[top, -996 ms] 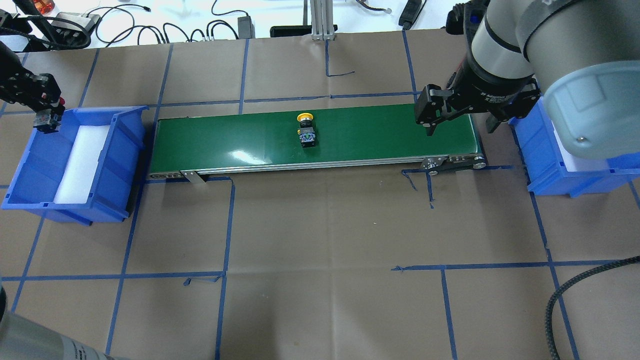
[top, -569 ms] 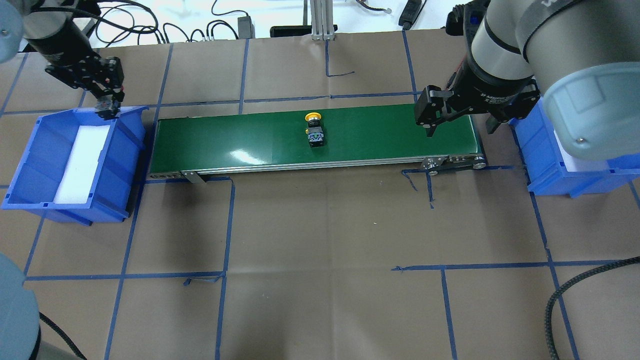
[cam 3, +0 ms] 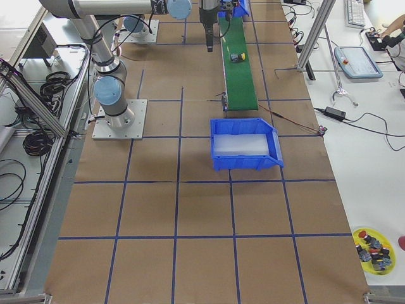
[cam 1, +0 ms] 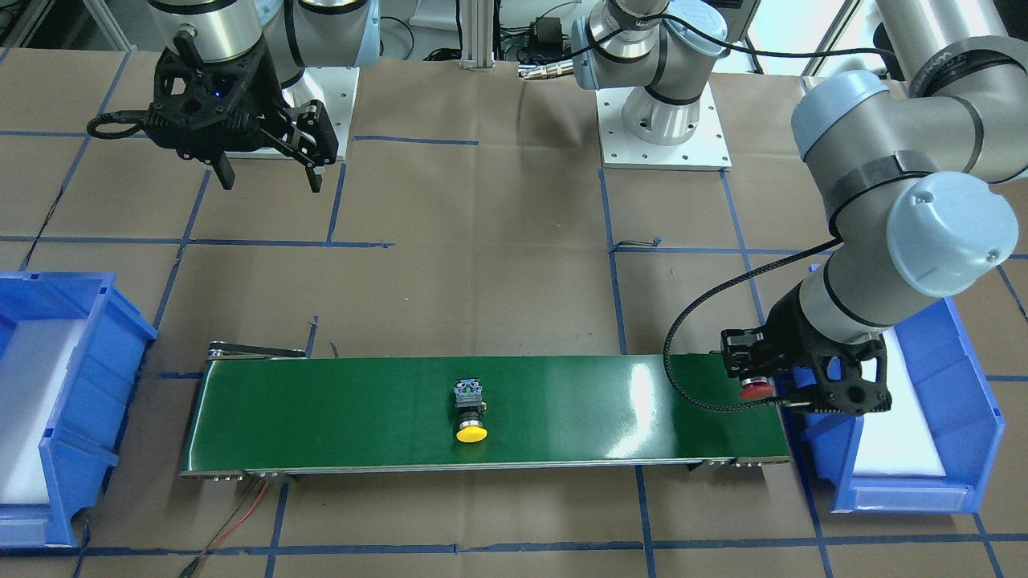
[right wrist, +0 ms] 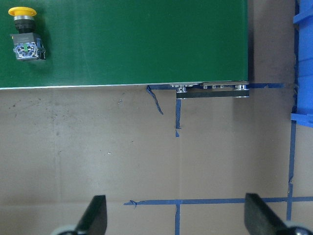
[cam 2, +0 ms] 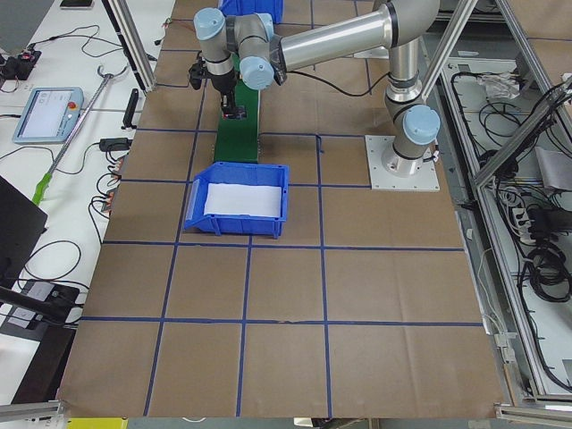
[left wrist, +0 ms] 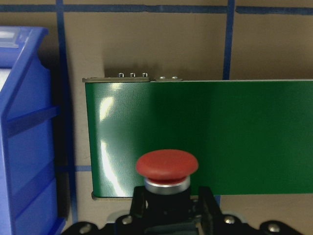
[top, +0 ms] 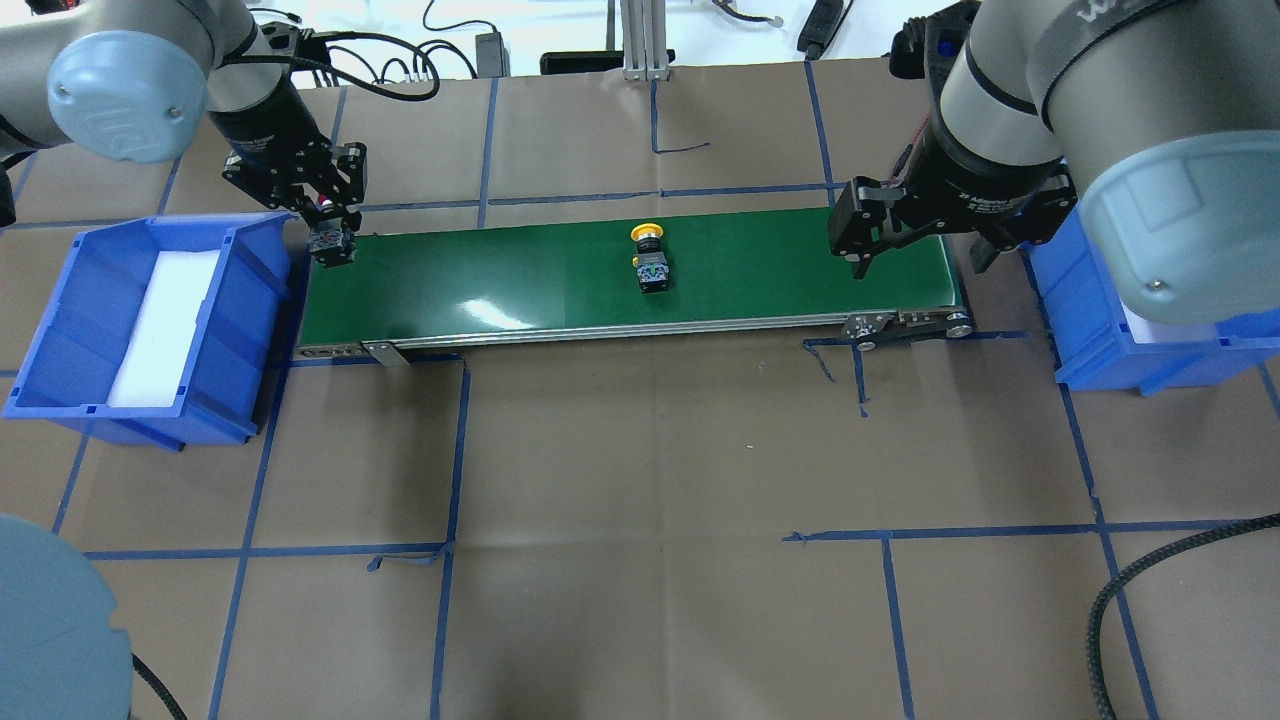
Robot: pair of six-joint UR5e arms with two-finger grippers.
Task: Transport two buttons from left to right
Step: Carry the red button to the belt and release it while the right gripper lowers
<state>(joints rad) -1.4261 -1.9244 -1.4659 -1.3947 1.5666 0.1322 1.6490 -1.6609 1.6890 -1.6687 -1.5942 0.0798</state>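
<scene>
Over conveyor [top: 480, 285] L end now: left end effector [top: 330, 243], come across from blue bin [top: 60, 330], clamped on red button [left wrist: 167, 164], set to drop it. Yellow button [top: 650, 262] carried further right, mid-belt. Right end effector [cam 1: 271, 183] wide open, empty, waiting.

table [top: 640, 450] brown | conveyor [top: 500, 280] centre | left bin [top: 60, 330] | right bin [top: 1090, 350]

A robotics lab, shown by conveyor [top: 500, 275] and cables [cam 2: 540, 268].
</scene>
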